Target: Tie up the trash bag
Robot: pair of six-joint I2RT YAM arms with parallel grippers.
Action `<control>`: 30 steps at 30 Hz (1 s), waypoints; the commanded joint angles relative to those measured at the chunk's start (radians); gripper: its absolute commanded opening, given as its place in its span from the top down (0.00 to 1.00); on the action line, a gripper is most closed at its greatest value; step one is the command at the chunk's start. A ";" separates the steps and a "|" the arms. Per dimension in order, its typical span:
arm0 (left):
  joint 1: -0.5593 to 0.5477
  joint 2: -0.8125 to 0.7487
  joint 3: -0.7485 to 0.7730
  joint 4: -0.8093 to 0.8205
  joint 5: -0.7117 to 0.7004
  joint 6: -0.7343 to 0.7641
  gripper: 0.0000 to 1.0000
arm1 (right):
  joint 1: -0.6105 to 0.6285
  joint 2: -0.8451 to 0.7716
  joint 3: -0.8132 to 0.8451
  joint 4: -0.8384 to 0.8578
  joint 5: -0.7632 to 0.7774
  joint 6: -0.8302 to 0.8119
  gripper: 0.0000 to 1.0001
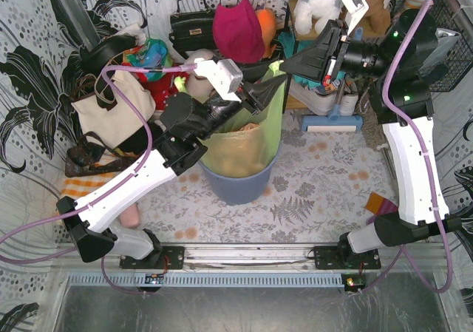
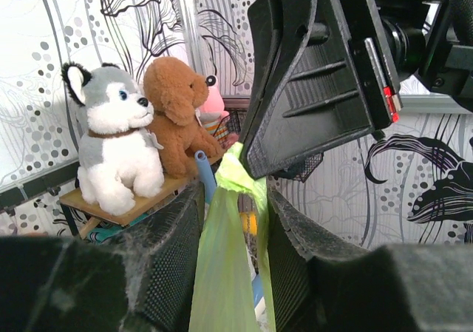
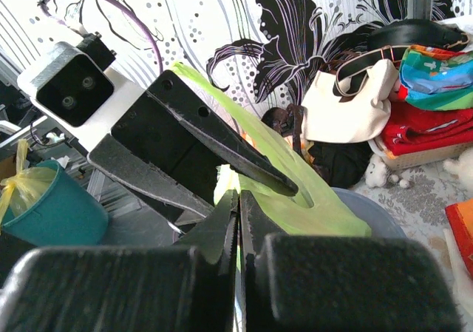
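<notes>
Trash bag (image 1: 270, 114) top in right fingers (image 2: 310, 88)

light-green trash bag (image 1: 251, 143), seemingly blue-grey bin (image 1: 236, 188)

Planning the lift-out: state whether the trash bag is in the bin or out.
In: the trash bag sits inside the bin, its top pulled up above the rim.

Top view, centre: lower trash bag (image 1: 244, 148) hidden inside bin (image 1: 238, 189); its upper left edge covered by left gripper (image 1: 270, 88). Left wrist view: left fingers (image 2: 170, 273) blurred, cut by bottom edge; bag strip also runs off bottom edge; right gripper (image 2: 247, 171) cut by top edge. Right wrist view, bottom: right fingers (image 3: 214, 237) blurred, film at their seam unresolvable; bin mostly behind bag, lower right.
</notes>
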 commanded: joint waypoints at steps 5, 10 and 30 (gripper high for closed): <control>0.008 -0.036 -0.008 0.023 -0.015 -0.024 0.66 | -0.002 -0.025 0.035 0.057 -0.005 -0.009 1.00; 0.009 -0.029 0.006 0.021 0.014 -0.029 0.80 | -0.002 -0.035 0.029 0.043 0.007 -0.027 1.00; 0.009 -0.022 0.020 0.016 0.037 -0.047 0.87 | -0.002 0.008 0.072 0.010 0.021 -0.070 0.69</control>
